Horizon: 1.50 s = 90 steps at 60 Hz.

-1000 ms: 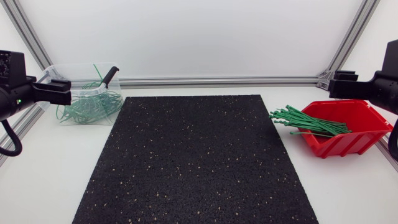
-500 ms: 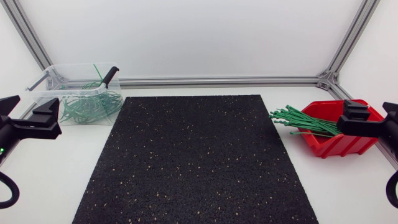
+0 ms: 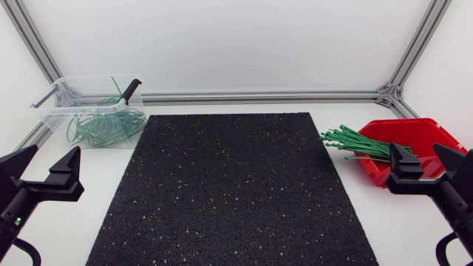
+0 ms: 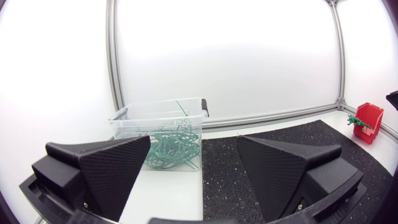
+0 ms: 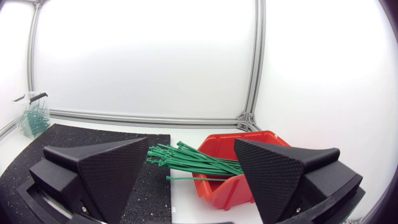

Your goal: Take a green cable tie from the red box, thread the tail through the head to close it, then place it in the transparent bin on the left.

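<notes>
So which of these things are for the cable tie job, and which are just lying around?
For the job: red plastic box; straight green cable ties poking out of it; clear plastic bin holding looped green ties; left gripper and right gripper, both open.
Just lying about: black speckled mat; small black piece at the bin's rim.

Left gripper (image 4: 193, 140): textured matte-black wedges

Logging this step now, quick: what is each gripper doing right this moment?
Left gripper: jaws open, holding nothing.
Right gripper: jaws open, holding nothing.
</notes>
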Each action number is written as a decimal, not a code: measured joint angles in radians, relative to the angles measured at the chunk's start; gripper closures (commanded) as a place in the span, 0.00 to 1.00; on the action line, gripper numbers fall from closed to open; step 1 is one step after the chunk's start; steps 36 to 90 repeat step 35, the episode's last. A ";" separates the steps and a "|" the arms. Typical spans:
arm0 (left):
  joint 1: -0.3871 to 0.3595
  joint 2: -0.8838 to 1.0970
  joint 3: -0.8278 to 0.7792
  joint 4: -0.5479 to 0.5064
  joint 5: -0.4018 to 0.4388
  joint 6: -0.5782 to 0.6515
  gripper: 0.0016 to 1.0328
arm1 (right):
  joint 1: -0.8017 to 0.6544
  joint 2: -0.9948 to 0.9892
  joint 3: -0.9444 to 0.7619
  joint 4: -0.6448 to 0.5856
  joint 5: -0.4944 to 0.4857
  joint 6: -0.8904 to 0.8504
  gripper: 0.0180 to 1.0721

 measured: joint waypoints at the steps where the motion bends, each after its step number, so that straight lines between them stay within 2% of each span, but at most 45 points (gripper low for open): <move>1: 0.000 -0.010 -0.012 0.000 0.001 -0.005 0.07 | 0.000 -0.010 -0.010 0.004 -0.007 0.000 0.05; 25: -0.016 -0.207 -0.176 -0.018 0.023 -0.066 0.07 | -0.014 -0.206 -0.201 0.065 -0.132 0.026 0.05; 90: -0.018 -0.226 -0.176 -0.017 0.025 -0.068 0.07 | -0.019 -0.214 -0.203 0.070 -0.135 0.030 0.05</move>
